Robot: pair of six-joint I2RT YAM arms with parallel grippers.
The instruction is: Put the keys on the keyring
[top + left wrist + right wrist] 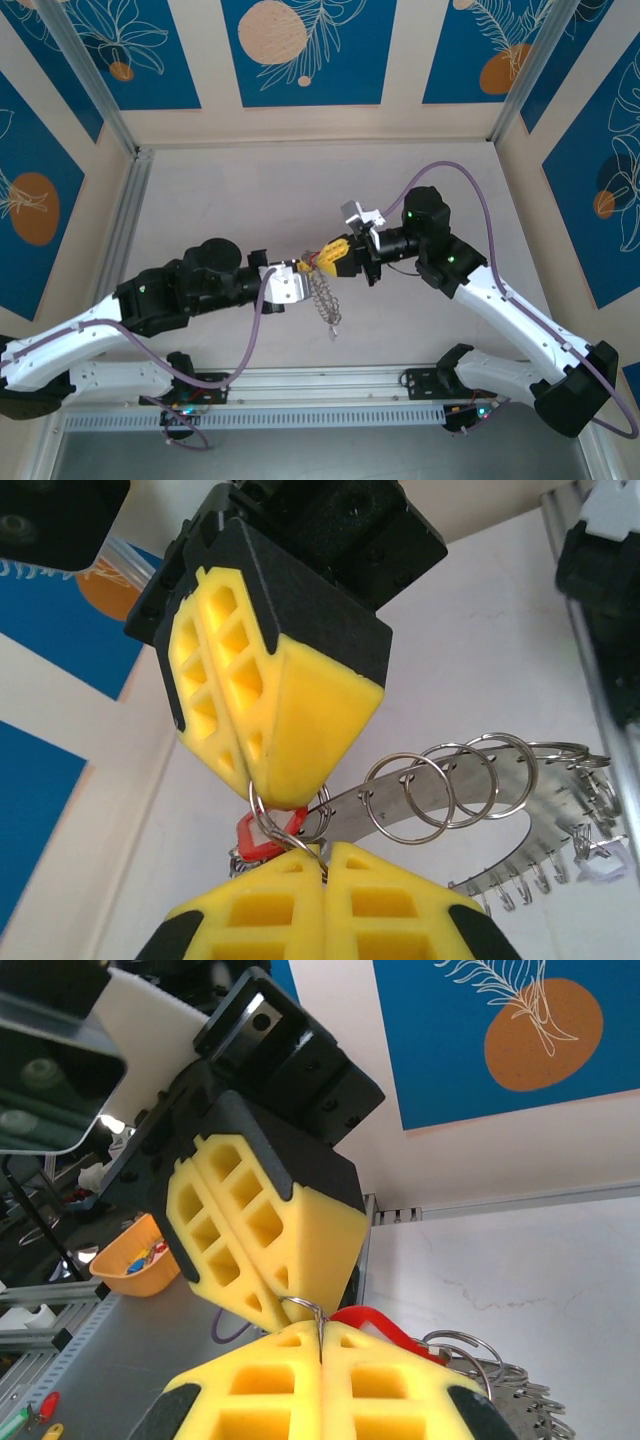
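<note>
Yellow fingertips of the left pincer (325, 865) sit closest in the left wrist view. They are pressed together with no gap and nip a thin silver wire loop (285, 825) from the fringe of the keyring (500, 805). Hard against them, tip to tip, stands the right pincer (283, 790), likewise closed tight on wire at the same spot. The red key (262, 837) is lodged just where the two sets of tips meet, touching the loops there.

Past that junction the flat grey band of the keyring curves off to the right, held up in the air with its rows of loops hanging from it. Its whitish tag (603, 862) dangles near the far end.

The right wrist view agrees. That pincer's own tips are clamped on a strand of wire standing up between them, with the red key just behind and more loops beyond.

From above, both arms meet over the middle of the desk (250, 190). The keyring droops below the joined tips, apparently clear of the surface.

As for progress, I judge the threading to be under way but not finished. The ring is lifted and steadied, and the key has been brought to a loop. Whether the wire already passes through the key's hollow middle I cannot tell. What seems left is working the key fully round the coil and then letting go.
</note>
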